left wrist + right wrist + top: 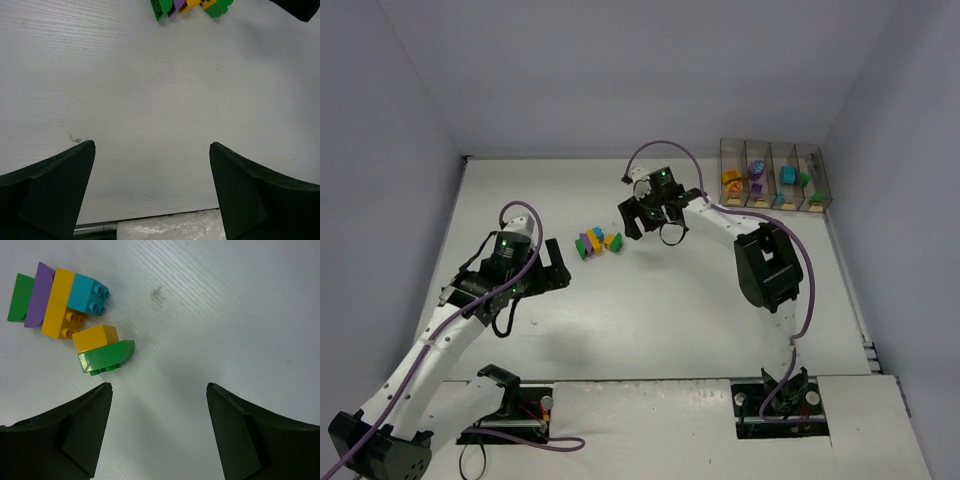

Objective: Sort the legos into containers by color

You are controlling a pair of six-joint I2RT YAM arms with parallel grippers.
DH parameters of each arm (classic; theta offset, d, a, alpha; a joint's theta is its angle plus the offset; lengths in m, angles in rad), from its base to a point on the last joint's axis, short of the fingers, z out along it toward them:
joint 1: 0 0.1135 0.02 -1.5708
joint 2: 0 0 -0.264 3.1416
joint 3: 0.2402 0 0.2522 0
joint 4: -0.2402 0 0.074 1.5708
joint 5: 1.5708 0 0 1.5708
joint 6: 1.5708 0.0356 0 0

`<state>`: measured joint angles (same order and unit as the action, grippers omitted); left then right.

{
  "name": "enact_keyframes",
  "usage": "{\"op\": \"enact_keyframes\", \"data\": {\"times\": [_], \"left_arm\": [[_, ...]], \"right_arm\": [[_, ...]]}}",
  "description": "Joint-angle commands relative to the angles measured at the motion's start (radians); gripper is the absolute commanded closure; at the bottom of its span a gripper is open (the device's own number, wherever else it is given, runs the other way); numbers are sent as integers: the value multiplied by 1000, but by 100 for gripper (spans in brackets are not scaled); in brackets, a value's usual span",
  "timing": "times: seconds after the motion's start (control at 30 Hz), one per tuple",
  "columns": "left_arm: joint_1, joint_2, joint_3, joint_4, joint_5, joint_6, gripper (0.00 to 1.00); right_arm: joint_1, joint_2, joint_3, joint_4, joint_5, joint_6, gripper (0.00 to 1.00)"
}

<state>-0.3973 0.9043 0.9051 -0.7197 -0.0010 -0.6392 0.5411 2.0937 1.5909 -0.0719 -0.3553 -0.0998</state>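
Note:
A small cluster of legos point(597, 241) lies on the table's middle: green, purple, yellow and teal bricks. In the right wrist view the cluster point(65, 310) sits at upper left, with a green rounded brick point(106, 356) and a yellow brick point(94, 336) nearest my fingers. My right gripper point(652, 225) is open and empty, just right of the cluster. My left gripper point(553, 268) is open and empty, below-left of the cluster; its view shows the bricks point(192, 6) at the top edge. The containers point(775, 176) stand at the far right, holding orange, purple, teal and green bricks.
White walls close the table at the back and both sides. The right arm's dark elbow point(767, 265) hangs over the table in front of the containers. Black base mounts point(510, 410) sit at the near edge.

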Motion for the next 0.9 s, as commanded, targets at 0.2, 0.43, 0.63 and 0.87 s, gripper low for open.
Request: {"op": "enact_keyframes", "data": {"times": [0.2,0.43,0.63,0.87], "left_arm": [[2,-35,35,-30,-30,1,10],[3,-38,41,-53,-42,1,10],[3,-27,44,-55,-40,3,10],[3,-12,49,-53,-39,10,10]], "right_arm": [[59,55,81,17,-88,-132,26],[82,118,98,15,-91,-152,20],[86,144,95,14,-83,-152,18],[88,183,98,15,-54,-156,27]]}}
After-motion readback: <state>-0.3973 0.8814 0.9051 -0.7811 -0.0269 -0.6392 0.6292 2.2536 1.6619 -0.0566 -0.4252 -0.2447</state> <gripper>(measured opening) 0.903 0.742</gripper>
